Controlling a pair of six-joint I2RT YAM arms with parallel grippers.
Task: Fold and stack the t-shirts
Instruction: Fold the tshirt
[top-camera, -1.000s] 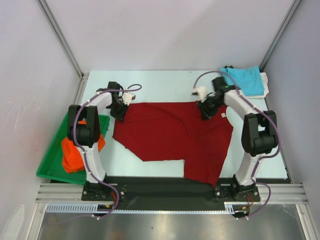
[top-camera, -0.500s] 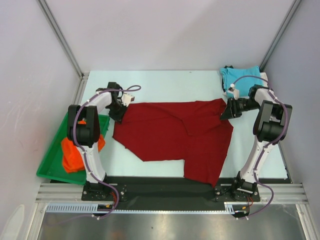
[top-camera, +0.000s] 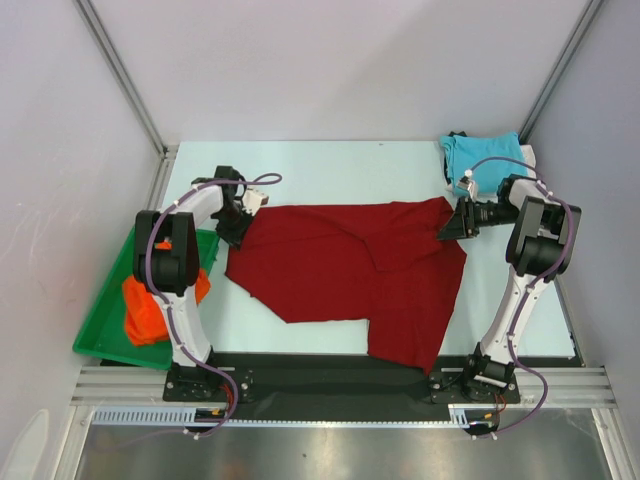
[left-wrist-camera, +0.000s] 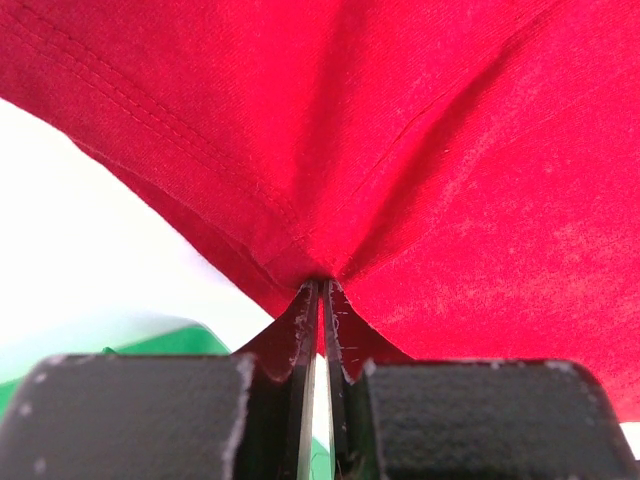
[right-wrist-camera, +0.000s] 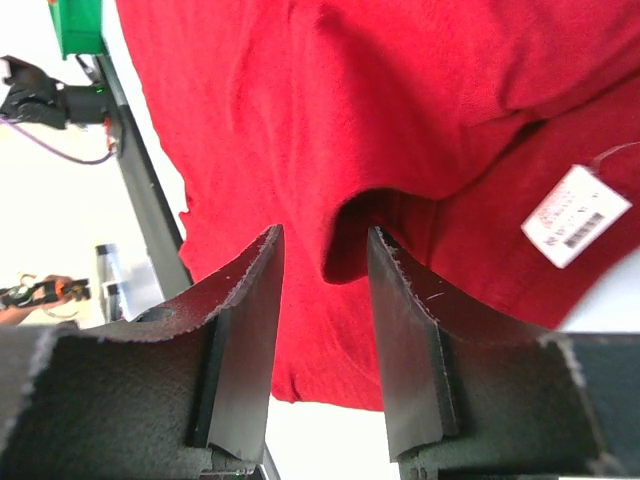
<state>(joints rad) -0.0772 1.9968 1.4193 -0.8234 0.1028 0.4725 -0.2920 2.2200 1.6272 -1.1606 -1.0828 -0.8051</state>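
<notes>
A pale, blue-white table (top-camera: 330, 170) fills a booth closed in by plain white walls (top-camera: 350, 70) at the back and on both sides. Two slanting aluminium posts, one on the left (top-camera: 120, 75) and one on the right (top-camera: 562, 68), run down to the table's far corners. A green plastic tray (top-camera: 100, 325) sits on the table's left end, close to the left wall. Along the near edge lie a black strip (top-camera: 340, 365), an aluminium rail (top-camera: 340, 385) and a white slotted duct (top-camera: 140, 415). Below them a brushed steel sheet (top-camera: 340, 455) spans the foreground.
</notes>
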